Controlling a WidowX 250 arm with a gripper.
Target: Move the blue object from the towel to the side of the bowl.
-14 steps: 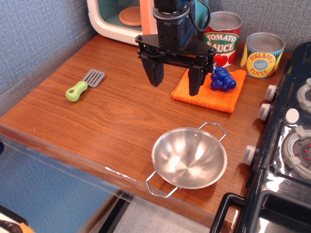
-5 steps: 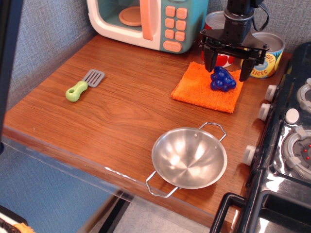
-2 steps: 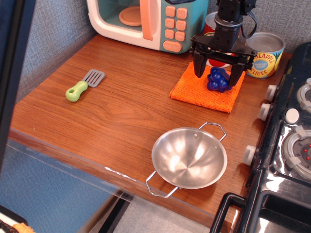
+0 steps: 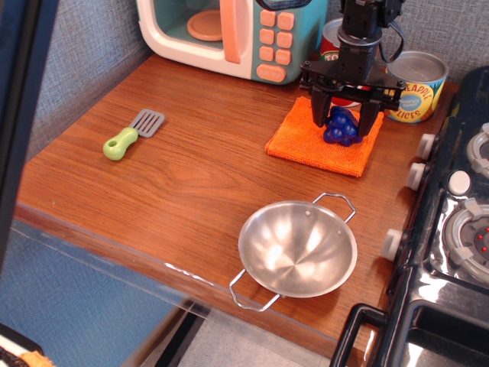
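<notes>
The blue object (image 4: 341,127), a dark-blue bunch of grapes, lies on the right part of the orange towel (image 4: 302,143) at the back of the wooden counter. My gripper (image 4: 342,122) is lowered over it, open, with one black finger on each side of the grapes and small gaps still showing. The steel bowl (image 4: 298,248) with two wire handles stands empty near the counter's front edge, well in front of the towel.
A toy microwave (image 4: 229,30) stands at the back. A tomato can (image 4: 331,37) and a pineapple can (image 4: 416,86) stand behind the towel. A green-handled spatula (image 4: 131,134) lies at the left. A black stove (image 4: 458,229) borders the counter's right edge.
My gripper swung from left of the towel to above the grapes, came down around them, and its fingers have narrowed. The grapes and towel shifted slightly left.
</notes>
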